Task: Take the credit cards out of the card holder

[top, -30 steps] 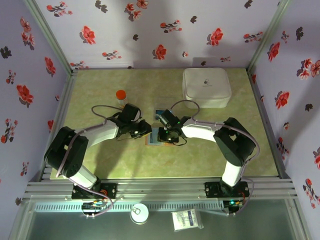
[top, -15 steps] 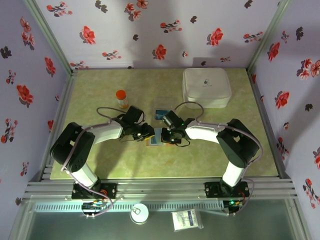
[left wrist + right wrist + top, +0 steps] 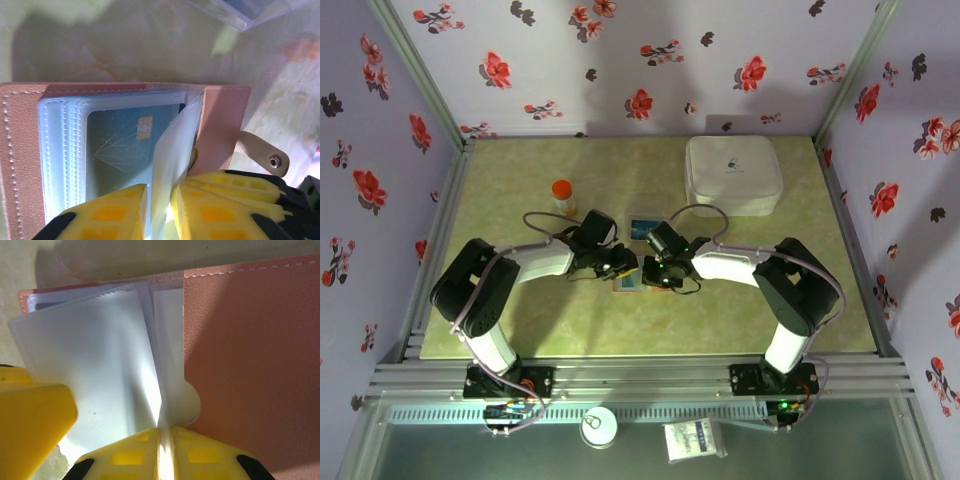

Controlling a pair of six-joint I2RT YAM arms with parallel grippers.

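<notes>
Two robot arms (image 3: 535, 262) (image 3: 730, 263) shared the table with one tan card holder (image 3: 626, 283), one white box (image 3: 733, 173) far right, one orange-capped bottle (image 3: 562, 195) far left, one loose credit card (image 3: 640, 226) and one sleeved credit card (image 3: 125, 145).

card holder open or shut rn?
Open. Left wrist view: the card holder lies spread flat, snap strap undone, clear sleeves fanned out, a teal chip card sitting in one.
</notes>
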